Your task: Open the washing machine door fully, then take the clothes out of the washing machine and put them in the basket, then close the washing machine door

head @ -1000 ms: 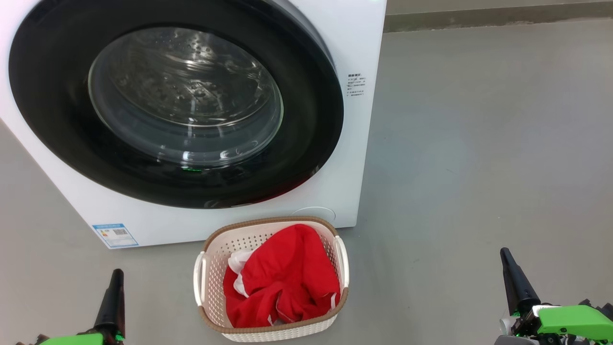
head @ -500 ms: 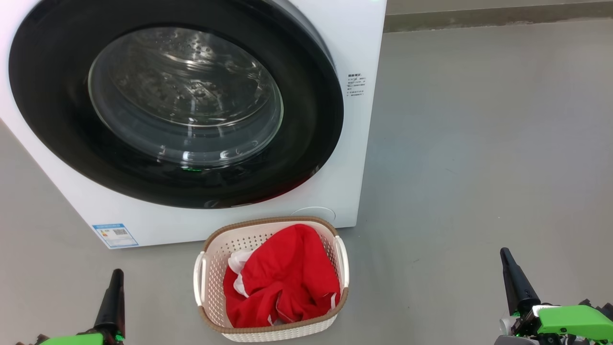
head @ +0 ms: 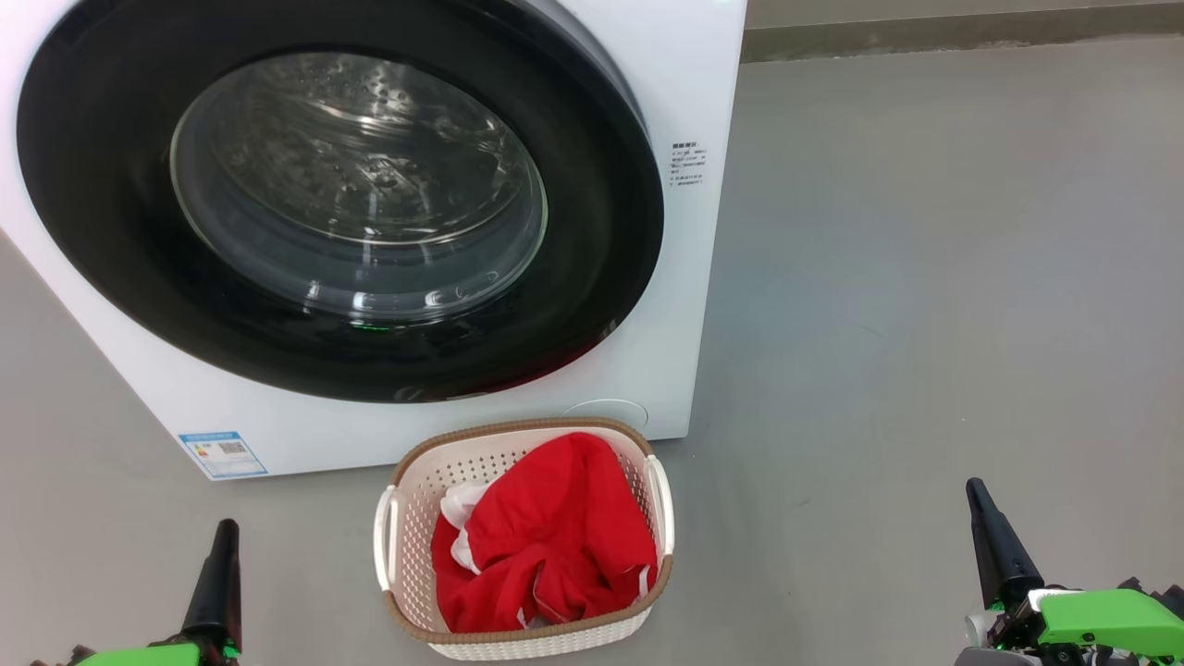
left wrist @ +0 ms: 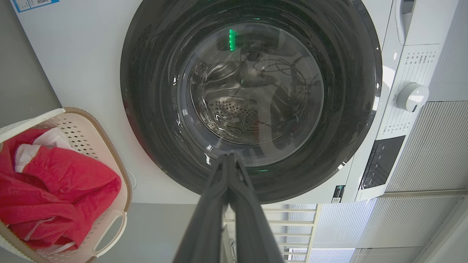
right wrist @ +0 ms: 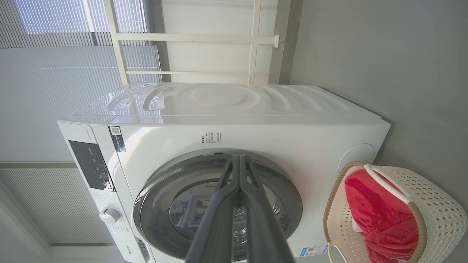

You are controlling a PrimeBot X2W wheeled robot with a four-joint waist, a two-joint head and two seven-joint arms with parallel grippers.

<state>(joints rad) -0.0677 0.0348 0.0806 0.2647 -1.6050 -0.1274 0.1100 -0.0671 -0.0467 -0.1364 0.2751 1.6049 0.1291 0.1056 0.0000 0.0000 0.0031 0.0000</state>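
The white washing machine [head: 689, 83] fills the upper left of the head view, its round black-rimmed door [head: 592, 231] flat against the front, closed. Through the glass I see the steel drum, with no red cloth inside. The cream basket [head: 416, 504] stands on the floor just in front of the machine and holds the red clothes [head: 546, 546] with white trim. My left gripper [head: 225, 529] sits low at the bottom left, shut and empty. My right gripper [head: 974, 488] rests at the bottom right, likewise shut and empty. Both are well back from the door and basket.
Grey floor [head: 925, 277] stretches to the right of the machine up to a baseboard [head: 962, 32]. The left wrist view shows the machine's control panel with a white knob [left wrist: 412, 96], and a window with blinds behind.
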